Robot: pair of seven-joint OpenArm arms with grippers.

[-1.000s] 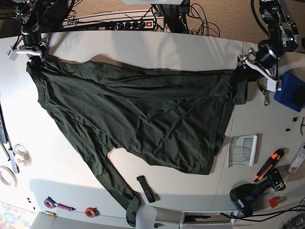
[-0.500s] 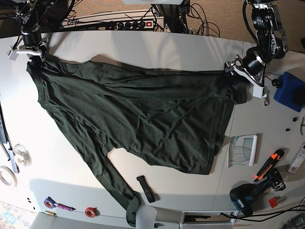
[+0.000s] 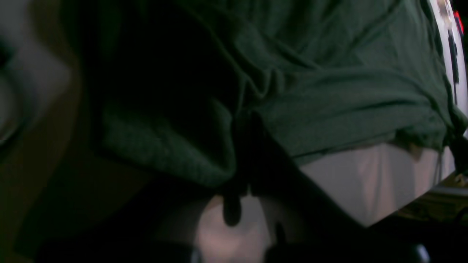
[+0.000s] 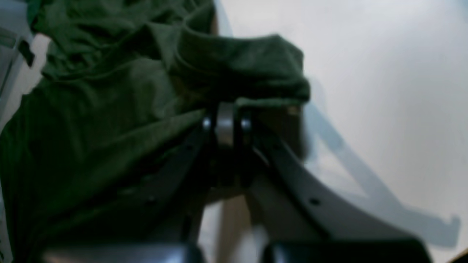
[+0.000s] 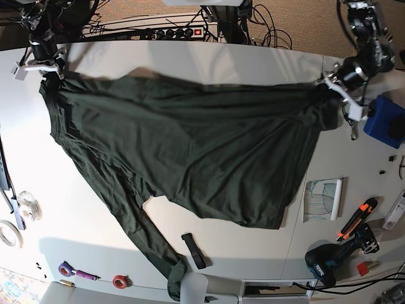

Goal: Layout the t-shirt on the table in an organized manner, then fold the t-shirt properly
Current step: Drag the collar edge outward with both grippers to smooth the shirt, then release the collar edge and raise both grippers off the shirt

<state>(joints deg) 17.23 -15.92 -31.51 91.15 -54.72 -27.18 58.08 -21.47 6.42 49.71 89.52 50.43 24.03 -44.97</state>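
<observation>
**Green t-shirt held by two corners along the far side**

At the far left of the table (image 5: 190,58), the right gripper (image 5: 42,64) has its fingers closed narrowly on one corner of the dark green t-shirt (image 5: 190,152). The right wrist view shows a rolled fold of cloth pinched between them. From these fingers the t-shirt spreads to the right and toward the near side, over the middle of the table. Its long axis runs left to right along the far side.

The fabric is a soft, matte knit with many shallow creases, which slant from far left to near right. The near hem goes obliquely. One sleeve (image 5: 161,253) trails as a narrow strip to the near edge, where its end is bunched. A black strap (image 5: 194,251) lies just beside it on the bare table.

At the far right, the left gripper (image 5: 335,88) has the opposite corner. The left wrist view is dark, but bunched cloth appears clamped at the fingers, so I judge them closed on it. Here the cloth lies to the left of the fingers.

Each gripper is at one end of the far edge of the t-shirt, which looks taut, and neither is nearer to the rest of the cloth. I think the coming move turns on this line. To lay the t-shirt flat, both ends should go down together with tension along the left-right axis.
</observation>
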